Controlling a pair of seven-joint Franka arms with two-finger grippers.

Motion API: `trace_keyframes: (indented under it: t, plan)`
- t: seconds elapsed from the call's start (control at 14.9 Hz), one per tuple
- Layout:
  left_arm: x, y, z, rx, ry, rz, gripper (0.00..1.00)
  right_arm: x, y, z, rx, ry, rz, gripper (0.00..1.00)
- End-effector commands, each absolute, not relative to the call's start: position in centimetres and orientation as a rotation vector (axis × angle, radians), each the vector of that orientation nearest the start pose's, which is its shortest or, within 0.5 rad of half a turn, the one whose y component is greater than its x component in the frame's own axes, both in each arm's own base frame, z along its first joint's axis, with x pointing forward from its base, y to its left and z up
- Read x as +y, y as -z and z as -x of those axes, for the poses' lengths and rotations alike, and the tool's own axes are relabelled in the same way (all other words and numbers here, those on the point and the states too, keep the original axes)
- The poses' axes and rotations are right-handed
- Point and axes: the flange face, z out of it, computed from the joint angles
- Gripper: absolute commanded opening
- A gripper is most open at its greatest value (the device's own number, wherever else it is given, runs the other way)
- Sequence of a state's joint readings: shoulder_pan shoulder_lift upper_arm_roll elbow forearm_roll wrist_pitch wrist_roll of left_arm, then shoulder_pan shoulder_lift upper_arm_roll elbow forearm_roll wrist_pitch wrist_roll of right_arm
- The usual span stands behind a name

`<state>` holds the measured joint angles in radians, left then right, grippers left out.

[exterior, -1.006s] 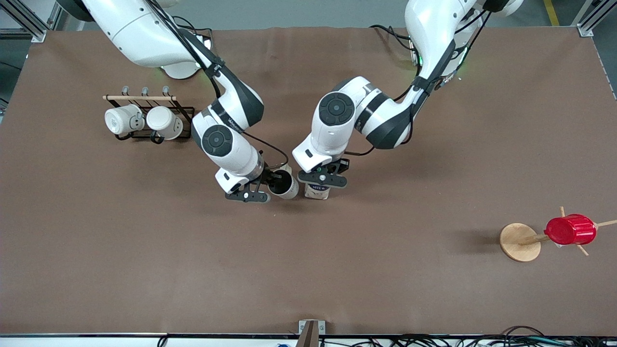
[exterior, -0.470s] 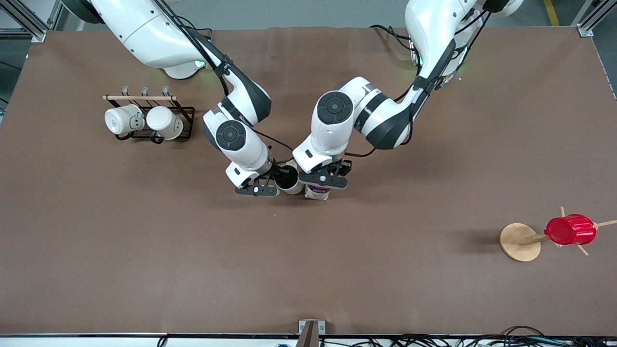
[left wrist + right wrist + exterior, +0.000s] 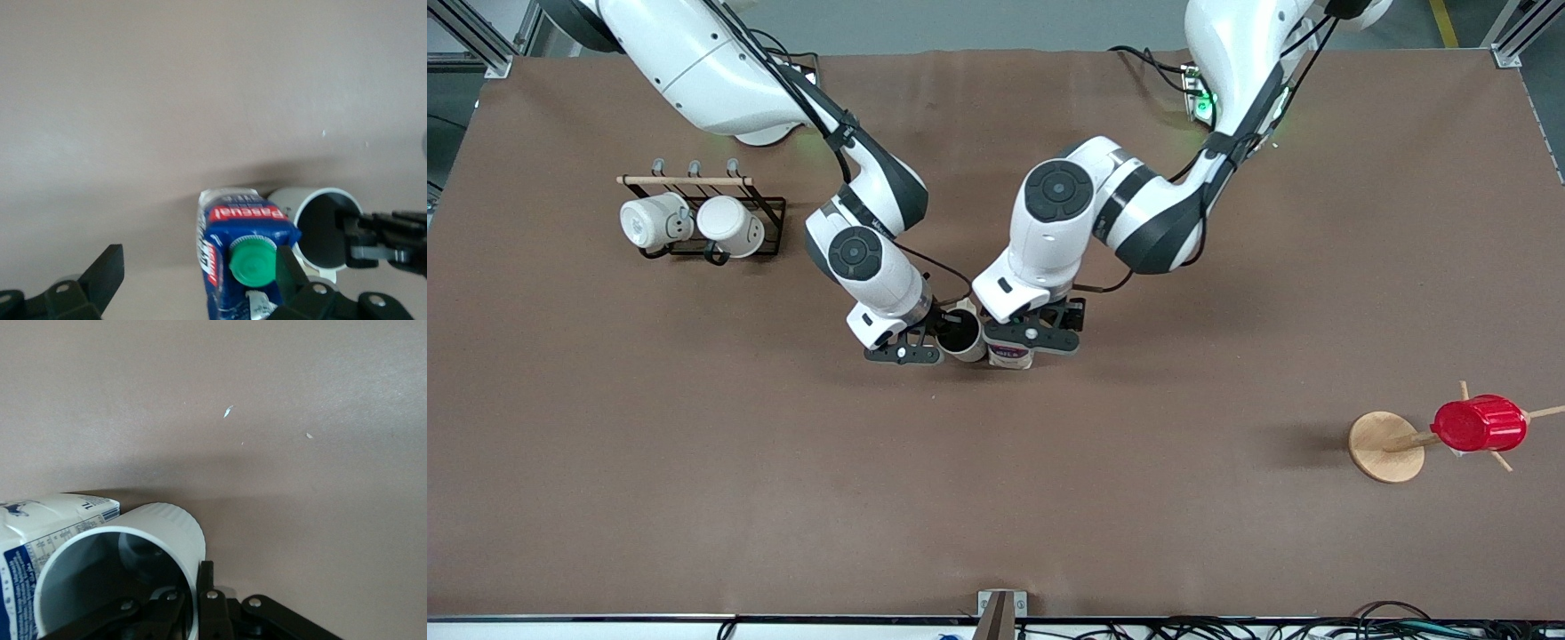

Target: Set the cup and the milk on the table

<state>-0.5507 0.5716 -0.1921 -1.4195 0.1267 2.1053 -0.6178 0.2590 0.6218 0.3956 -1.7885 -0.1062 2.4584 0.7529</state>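
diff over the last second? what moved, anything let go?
The right hand carried the cup toward the left arm's end until it sits right beside the milk, closing the gap between them. The left hand stayed over the milk, though that arm's elbow shifted a little. The left hand has let go of the milk; the right hand pinches the cup's rim. The rack mugs and red cup are unchanged.

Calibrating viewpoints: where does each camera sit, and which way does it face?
Front: high across the table, facing the bases; both arms show.
Left wrist: looks down past the open left tool at the milk.
Right wrist: looks down past the right tool, pinching the cup by its rim.
Shared: cup beside milk, in all three.
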Motion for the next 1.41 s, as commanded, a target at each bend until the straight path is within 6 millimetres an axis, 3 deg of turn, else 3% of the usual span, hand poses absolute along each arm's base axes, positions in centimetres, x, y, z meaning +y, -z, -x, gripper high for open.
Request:
trace_keyframes:
  t: [0.0, 0.07, 0.27, 0.6, 0.74, 0.87, 1.01, 1.21, 1.34]
  plan:
    - [-42.4, -42.3, -56.9, 0.147, 0.193, 3.177, 1.0, 38.0, -23.0, -54.5, 0.177, -0.013, 2.965, 0.92]
    - [-40.9, -43.4, -57.5, 0.117, 0.183, 3.171, 1.0, 37.7, -23.5, -54.8, 0.192, -0.008, 2.967, 1.0]
    - [-36.2, -46.4, -58.5, 0.038, 0.162, 3.15, 1.0, 36.1, -27.6, -55.9, 0.204, -0.014, 3.011, 1.0]
    - [-29.5, -49.3, -59.2, 0.063, 0.152, 3.189, 1.0, 32.1, -38.5, -56.8, 0.283, -0.025, 3.101, 1.0]
    - [-27.3, -50.3, -59.5, 0.066, 0.141, 3.193, 1.0, 29.3, -43.4, -57.0, 0.295, -0.007, 3.137, 1.0]
    - [-25.2, -51.3, -59.9, 0.088, 0.119, 3.216, 1.0, 24.3, -48.5, -57.9, 0.333, 0.074, 3.151, 1.0]
    - [-23.0, -52.3, -60.2, 0.102, 0.111, 3.23, 1.0, 17.6, -52.6, -59.1, 0.451, 0.185, 3.149, 1.0]
    - [-20.6, -53.4, -60.6, 0.117, 0.116, 3.234, 1.0, 7.1, -57.2, -59.6, 0.361, 0.293, 3.187, 1.0]
    - [-19.5, -54.0, -60.8, 0.115, 0.133, 3.233, 1.0, 0.7, -59.6, -58.6, 0.294, 0.296, 3.218, 1.0]
